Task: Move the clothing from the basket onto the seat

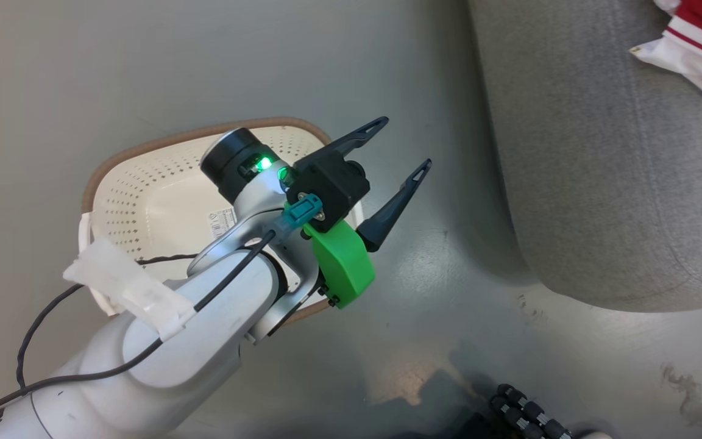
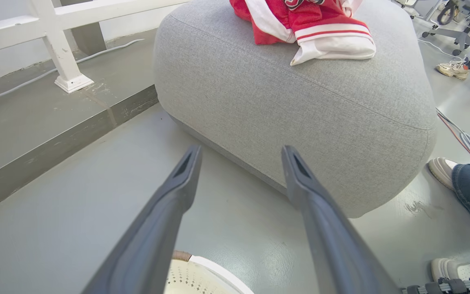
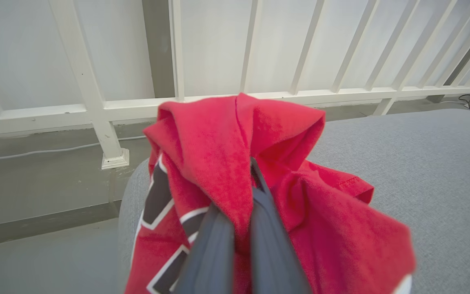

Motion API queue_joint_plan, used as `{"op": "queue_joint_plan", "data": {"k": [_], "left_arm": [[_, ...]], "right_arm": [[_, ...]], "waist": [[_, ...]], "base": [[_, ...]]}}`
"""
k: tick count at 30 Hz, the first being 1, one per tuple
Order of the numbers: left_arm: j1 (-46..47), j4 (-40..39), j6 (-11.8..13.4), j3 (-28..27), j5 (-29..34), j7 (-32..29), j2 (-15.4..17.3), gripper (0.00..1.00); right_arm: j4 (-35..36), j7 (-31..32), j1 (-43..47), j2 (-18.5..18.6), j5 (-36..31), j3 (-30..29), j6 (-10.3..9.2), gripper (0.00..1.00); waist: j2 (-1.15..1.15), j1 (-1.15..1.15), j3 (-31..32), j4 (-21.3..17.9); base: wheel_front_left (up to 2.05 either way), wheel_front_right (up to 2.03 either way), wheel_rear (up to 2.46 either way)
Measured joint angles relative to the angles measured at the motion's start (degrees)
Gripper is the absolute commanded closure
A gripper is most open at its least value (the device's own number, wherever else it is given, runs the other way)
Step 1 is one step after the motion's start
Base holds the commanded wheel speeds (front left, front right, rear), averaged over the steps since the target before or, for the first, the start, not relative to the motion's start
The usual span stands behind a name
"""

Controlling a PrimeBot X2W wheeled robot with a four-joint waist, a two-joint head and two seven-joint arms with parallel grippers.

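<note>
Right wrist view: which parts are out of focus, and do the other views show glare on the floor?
Right wrist view: the near clothing and the right gripper are blurred, the railing sharper. Head view: pale glare on the floor. Left wrist view: a fainter sheen on it.

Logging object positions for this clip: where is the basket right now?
In the head view the basket sits on the floor at left, partly covered by the left arm behind the open left gripper, apart from the seat on its right.
</note>
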State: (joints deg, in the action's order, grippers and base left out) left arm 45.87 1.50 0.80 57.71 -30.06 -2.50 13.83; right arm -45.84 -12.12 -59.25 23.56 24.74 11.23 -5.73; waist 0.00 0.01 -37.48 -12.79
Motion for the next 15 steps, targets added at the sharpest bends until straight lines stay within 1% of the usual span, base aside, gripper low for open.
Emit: {"op": "queue_joint_plan", "data": {"k": [1, 5, 10, 15], "left_arm": [[-0.01, 0.01, 0.00, -0.08, 0.00, 0.01, 0.26, 0.00], [-0.05, -0.10, 0.27, -0.18, -0.01, 0.01, 0.37, 0.00], [-0.20, -0.13, 0.35, -0.42, -0.21, 0.01, 1.57, 0.00], [-0.97, -0.19, 0.48, -0.57, -0.54, 0.03, 1.88, 0.00]], "right_arm": [[-0.15, -0.03, 0.00, -0.43, 0.00, 0.11, 0.01, 0.00], [-0.62, -0.85, 0.00, -1.16, 0.00, 0.36, 0.27, 0.00], [-0.91, -1.55, 0.00, -2.45, -0.01, 1.29, 1.70, 0.00], [-0.92, -1.81, 0.78, -3.97, -0.16, 2.23, 2.89, 0.00]], "waist": [[0.00, 0.00, 0.08, -0.26], [0.00, 0.00, 0.56, -1.36], [0.00, 0.00, 1.34, -3.13], [0.00, 0.00, 2.36, -5.20]], "base": [[0.00, 0.00, 0.00], [0.00, 0.00, 0.00], [0.00, 0.00, 0.00], [0.00, 0.00, 0.00]]}}
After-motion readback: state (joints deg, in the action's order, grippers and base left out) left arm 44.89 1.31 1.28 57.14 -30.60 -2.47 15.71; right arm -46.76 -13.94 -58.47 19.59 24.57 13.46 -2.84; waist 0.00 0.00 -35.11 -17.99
